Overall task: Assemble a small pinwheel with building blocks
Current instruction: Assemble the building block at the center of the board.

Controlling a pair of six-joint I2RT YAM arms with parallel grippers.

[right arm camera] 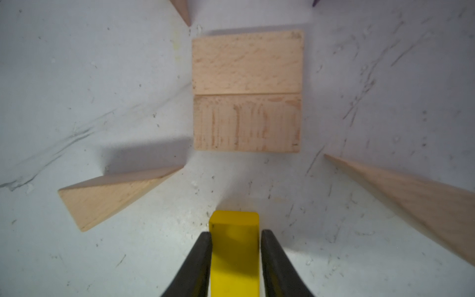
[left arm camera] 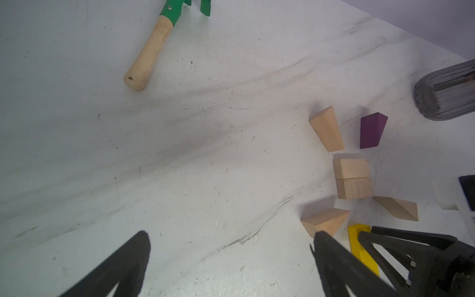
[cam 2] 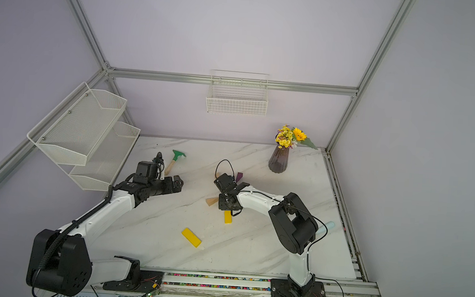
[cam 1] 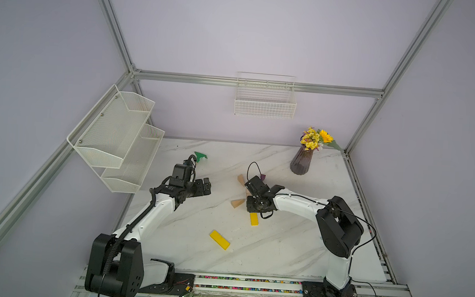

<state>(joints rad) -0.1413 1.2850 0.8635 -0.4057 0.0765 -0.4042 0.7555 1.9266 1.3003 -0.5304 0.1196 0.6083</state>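
Two tan rectangular blocks lie side by side as a square hub (right arm camera: 246,91) (left arm camera: 352,178). Around its corners lie three tan wedges (left arm camera: 326,129) (left arm camera: 325,222) (left arm camera: 397,208) and a purple wedge (left arm camera: 372,131) (cam 1: 262,176), each a little apart from the hub. My right gripper (right arm camera: 235,232) is part open around a yellow bar (right arm camera: 234,257) (cam 1: 254,218). The bar's end points at the hub with a short gap between them. A second yellow bar (cam 1: 219,239) (cam 2: 191,237) lies loose nearer the front. My left gripper (left arm camera: 231,235) (cam 1: 206,186) is open and holds nothing, left of the blocks.
A green-headed rake (cam 1: 200,156) (left arm camera: 154,48) lies behind the left arm. A dark vase with flowers (cam 1: 300,160) stands at the back right. A pale blue fork (cam 2: 329,226) shows behind the right arm. A mesh shelf (cam 1: 115,133) and a wire basket (cam 1: 265,105) hang on the walls.
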